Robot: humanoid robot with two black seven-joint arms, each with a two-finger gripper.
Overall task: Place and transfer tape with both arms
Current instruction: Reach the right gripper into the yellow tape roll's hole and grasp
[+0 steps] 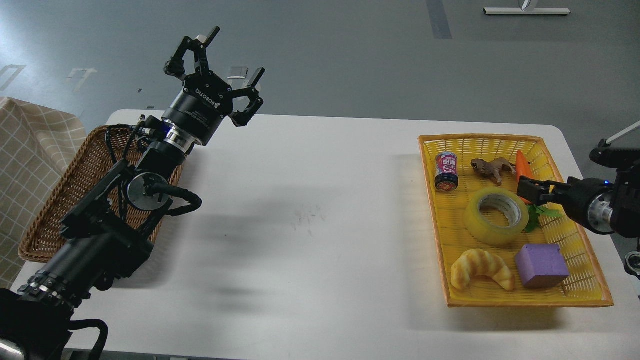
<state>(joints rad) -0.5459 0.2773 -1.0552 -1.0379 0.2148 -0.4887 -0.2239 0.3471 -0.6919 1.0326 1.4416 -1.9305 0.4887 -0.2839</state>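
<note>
The tape [486,229], a wide translucent yellow roll with a grey-white core, lies flat in the middle of the yellow basket [433,220] on the right of the white table. My right gripper [526,189] reaches in from the right edge, just above and to the right of the tape, over the basket. Its fingers look dark and bunched, so I cannot tell them apart. My left gripper [235,54] is raised high over the table's back left, fingers spread wide and empty, far from the tape.
The yellow basket also holds a small can [446,171], a brown toy animal [492,169], a carrot [522,164], a croissant [480,267] and a purple cube [541,265]. A brown wicker basket [60,210] sits at the left under my left arm. A checkered cloth [25,150] is at the far left.
</note>
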